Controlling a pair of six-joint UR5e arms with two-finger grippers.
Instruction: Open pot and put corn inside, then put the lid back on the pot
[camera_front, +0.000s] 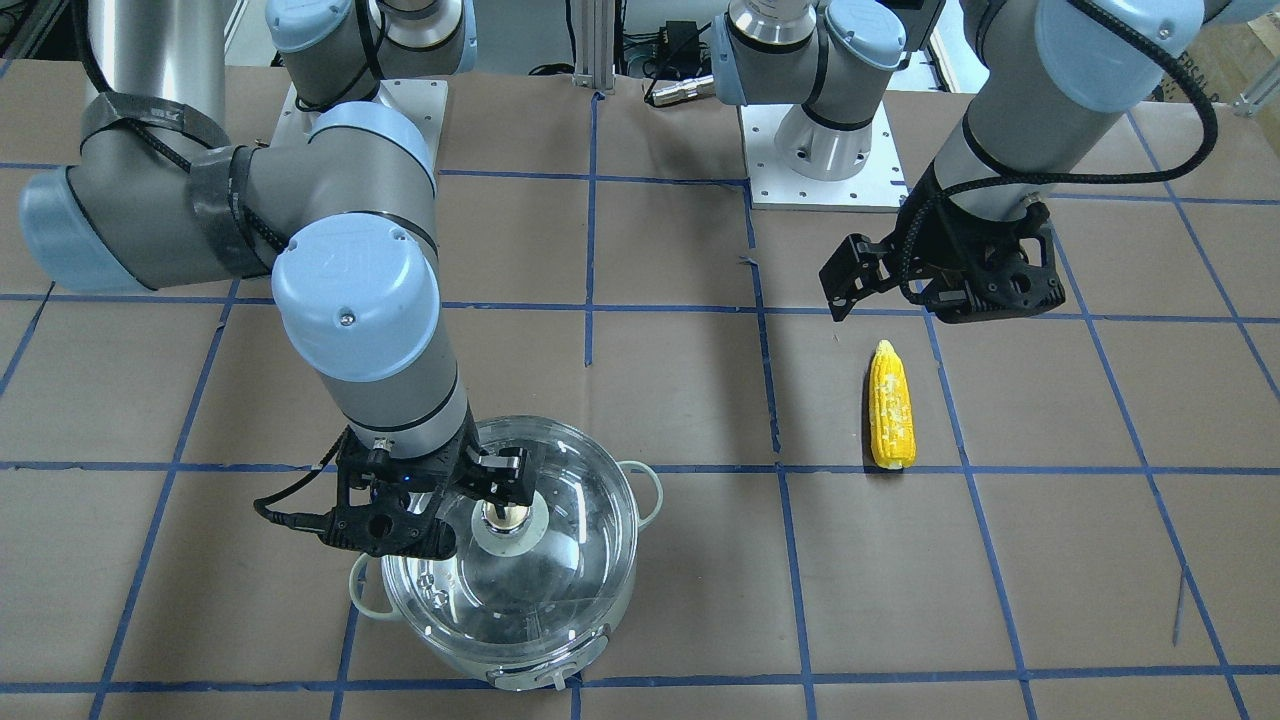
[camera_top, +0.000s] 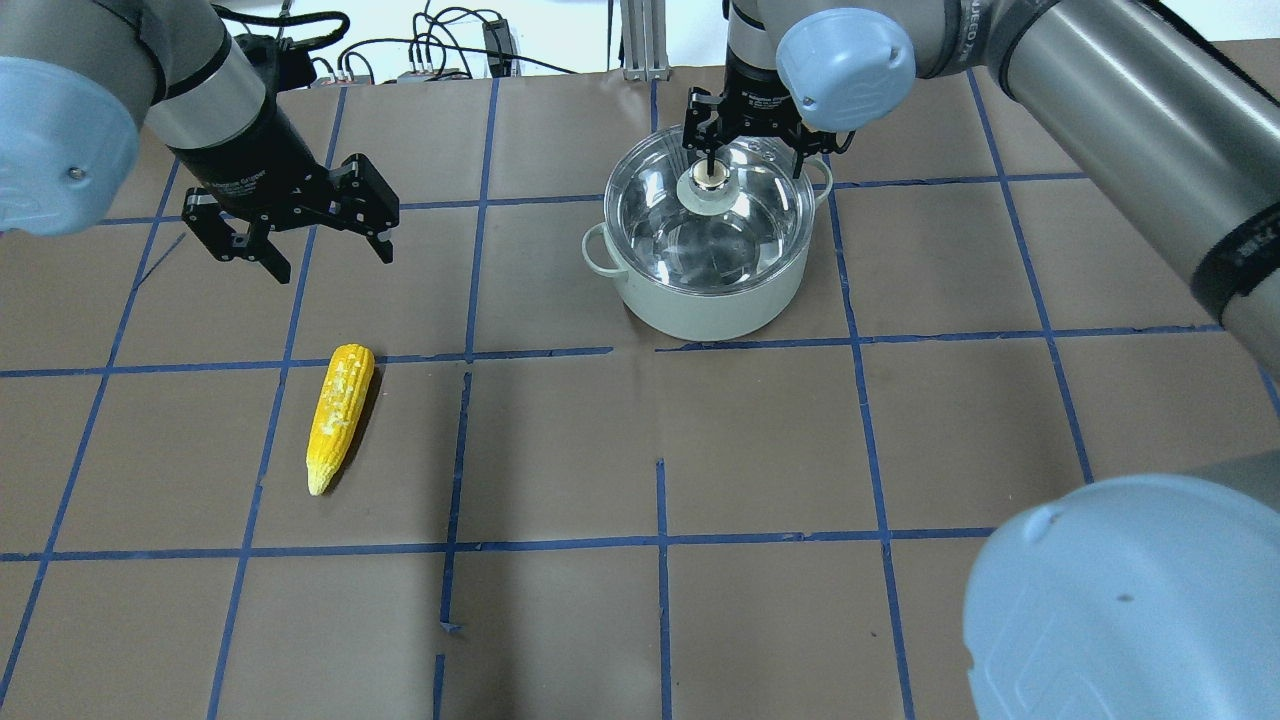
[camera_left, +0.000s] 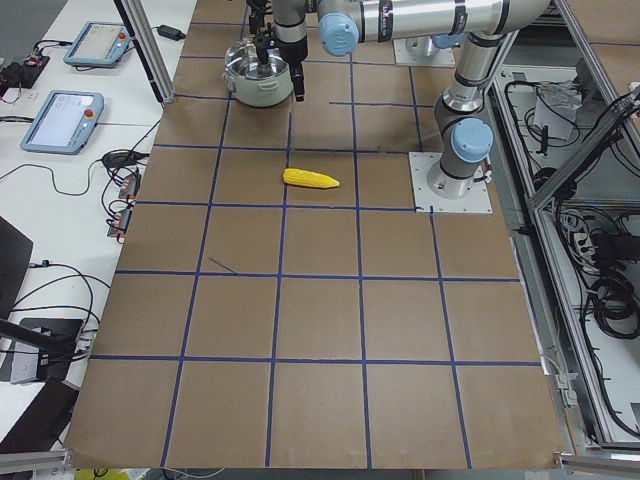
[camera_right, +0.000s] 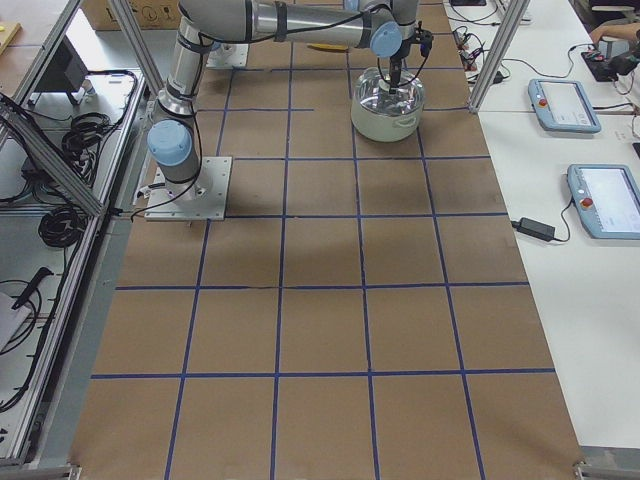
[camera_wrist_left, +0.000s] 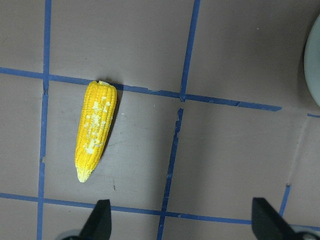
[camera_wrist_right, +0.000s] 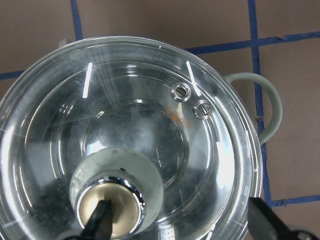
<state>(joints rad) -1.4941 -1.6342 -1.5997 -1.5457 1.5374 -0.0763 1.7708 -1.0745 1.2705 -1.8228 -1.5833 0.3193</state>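
Glass lid (camera_top: 715, 228) seated on pot (camera_top: 700, 312), so nothing done yet: no lift, no corn inside, no re-lidding. All three steps left, judging from layout. Pot near far edge of tabletop (camera_top: 760, 450), operators' side, about mid-length, slightly toward robot's right.

Right gripper (camera_top: 754, 162) over lid, jaws spread wide, holding nothing. One finger (camera_wrist_right: 101, 220) right at knob (camera_wrist_right: 111, 207), other finger out near lid's rim, so knob not centred between jaws. Touching knob or just above: cannot tell. Probably needs a sideways shift before closing on knob.

Yellow corn (camera_top: 340, 415) flat on left half of tabletop, well apart from pot, pointed tip toward robot-side edge. Left gripper (camera_top: 332, 262) also wide and empty, raised off tabletop by the look of it, beside corn on the side toward pot. In left wrist view, corn ahead of fingers (camera_wrist_left: 100, 220) and offset to one side, not between them.
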